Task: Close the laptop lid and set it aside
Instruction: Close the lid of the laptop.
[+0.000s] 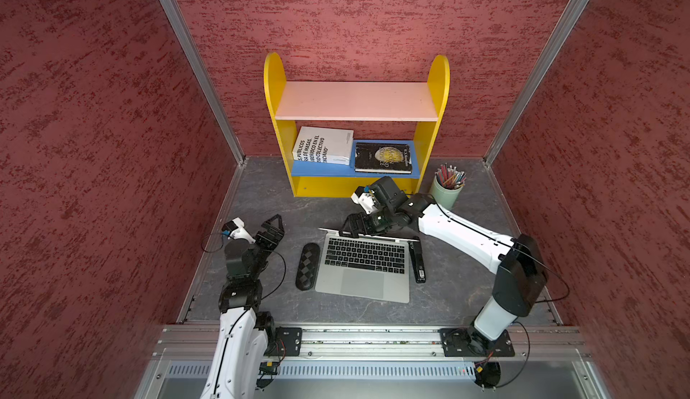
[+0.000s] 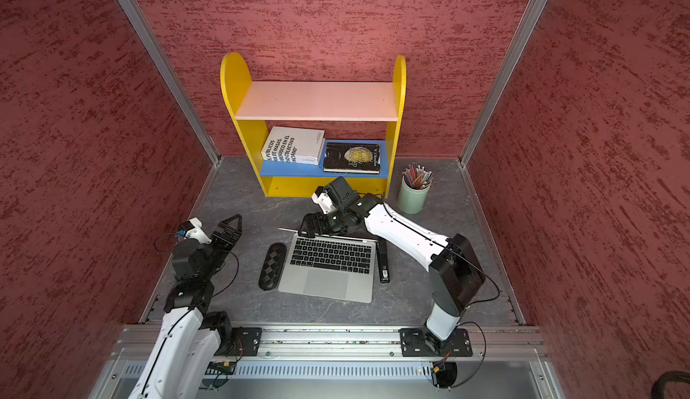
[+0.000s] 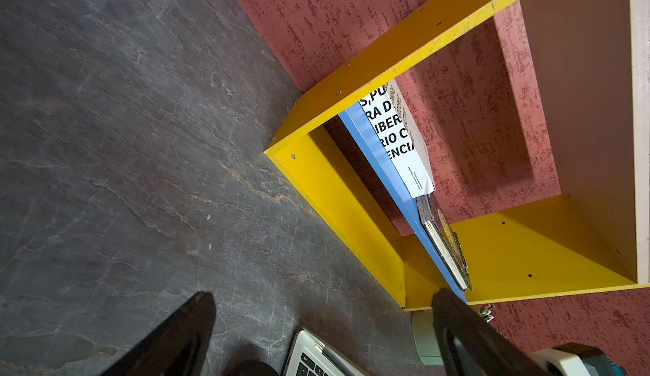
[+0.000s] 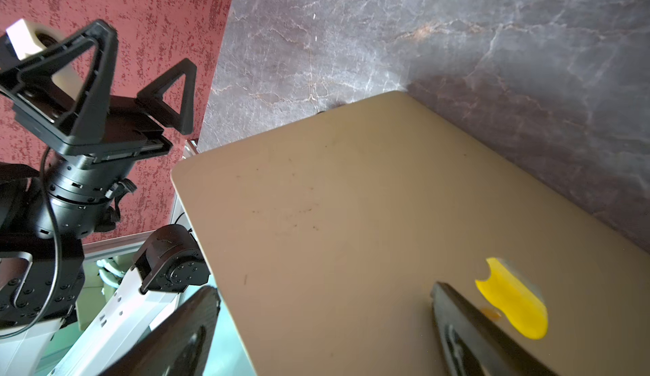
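The laptop sits open on the table, its lid standing almost upright. The right pincer is at the lid's top edge, spread wide and gripping nothing. One finger lies over the lid's outer face, the other past the edge on the screen side, so the long edge runs between them. Closing probably means pushing toward the keyboard. The left pincer, also wide and empty, hangs well apart, so the right arm is nearer.
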